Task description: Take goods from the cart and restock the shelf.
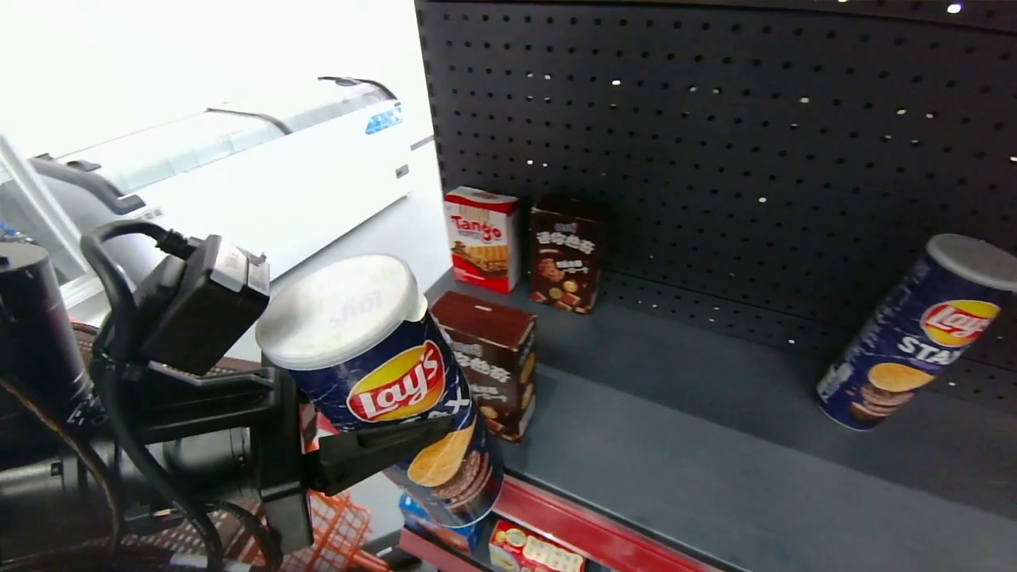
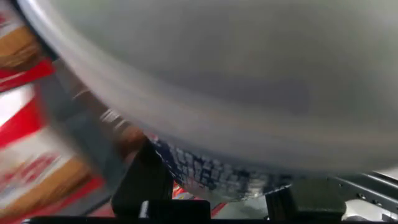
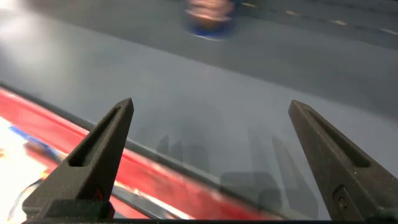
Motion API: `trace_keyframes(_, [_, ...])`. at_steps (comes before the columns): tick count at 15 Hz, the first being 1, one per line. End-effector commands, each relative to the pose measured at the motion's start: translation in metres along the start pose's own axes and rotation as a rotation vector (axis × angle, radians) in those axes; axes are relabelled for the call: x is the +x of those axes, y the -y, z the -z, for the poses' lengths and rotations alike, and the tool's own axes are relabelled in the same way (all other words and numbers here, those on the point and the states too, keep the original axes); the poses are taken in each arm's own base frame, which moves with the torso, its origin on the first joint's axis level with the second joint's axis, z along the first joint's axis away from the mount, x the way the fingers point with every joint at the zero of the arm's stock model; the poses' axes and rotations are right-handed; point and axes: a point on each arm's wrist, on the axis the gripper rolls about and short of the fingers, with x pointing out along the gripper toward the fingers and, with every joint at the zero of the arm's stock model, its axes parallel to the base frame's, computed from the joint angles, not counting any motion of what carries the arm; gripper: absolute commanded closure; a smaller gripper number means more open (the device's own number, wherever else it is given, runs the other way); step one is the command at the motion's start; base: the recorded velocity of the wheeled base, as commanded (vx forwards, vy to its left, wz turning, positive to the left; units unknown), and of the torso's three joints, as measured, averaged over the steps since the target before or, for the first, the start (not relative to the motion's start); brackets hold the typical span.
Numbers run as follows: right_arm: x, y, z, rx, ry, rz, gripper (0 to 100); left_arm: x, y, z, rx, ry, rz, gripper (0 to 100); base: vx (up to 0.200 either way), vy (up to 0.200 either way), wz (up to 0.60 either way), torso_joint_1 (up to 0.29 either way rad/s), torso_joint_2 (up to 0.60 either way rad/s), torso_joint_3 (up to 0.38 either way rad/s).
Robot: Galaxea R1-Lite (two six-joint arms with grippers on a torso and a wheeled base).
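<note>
My left gripper (image 1: pixel 381 445) is shut on a dark blue chip can (image 1: pixel 389 381) with a white lid, tilted and held just off the front left corner of the grey shelf (image 1: pixel 715 461). In the left wrist view the can (image 2: pixel 211 177) sits close against the camera, between the dark fingers (image 2: pixel 146 186). A second chip can (image 1: pixel 914 334) stands in front of the pegboard at the right of the shelf. My right gripper (image 3: pixel 211 130) is open and holds nothing, hovering over the shelf deck (image 3: pixel 249 93) near its red front edge (image 3: pixel 155 180); a chip can (image 3: pixel 211 15) shows blurred farther back.
At the shelf's left stand a red and white wafer box (image 1: pixel 482 238), a brown box (image 1: pixel 566 254) beside it and another brown box (image 1: pixel 496 361) in front. An orange mesh cart (image 1: pixel 342 524) lies below my left arm. A white chest freezer (image 1: pixel 278 175) stands behind.
</note>
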Motion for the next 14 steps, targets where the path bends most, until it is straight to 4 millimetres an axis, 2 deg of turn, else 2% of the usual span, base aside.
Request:
trace_keyframes(1, [0.0, 0.0, 0.0, 0.0, 0.0, -0.001, 0, -0.0004, -0.0007, 0.0004, -0.001, 0.0, -0.003, 100, 0.0, 0.0, -0.6, -0.007, 0.0, 0.002])
trace_keyframes(6, [0.0, 0.0, 0.0, 0.0, 0.0, -0.001, 0, -0.0006, -0.001, 0.0004, -0.002, 0.0, -0.006, 100, 0.0, 0.0, -0.6, 0.0, 0.0, 0.003])
trace_keyframes(13, [0.0, 0.0, 0.0, 0.0, 0.0, -0.001, 0, -0.0031, -0.0023, 0.0005, -0.003, 0.002, -0.017, 100, 0.0, 0.0, 0.0, 0.0, 0.0, 0.0])
trace_keyframes(14, [0.0, 0.0, 0.0, 0.0, 0.0, -0.001, 0, -0.0031, -0.0022, 0.0009, -0.005, 0.001, -0.017, 100, 0.0, 0.0, -0.6, -0.002, 0.0, 0.002])
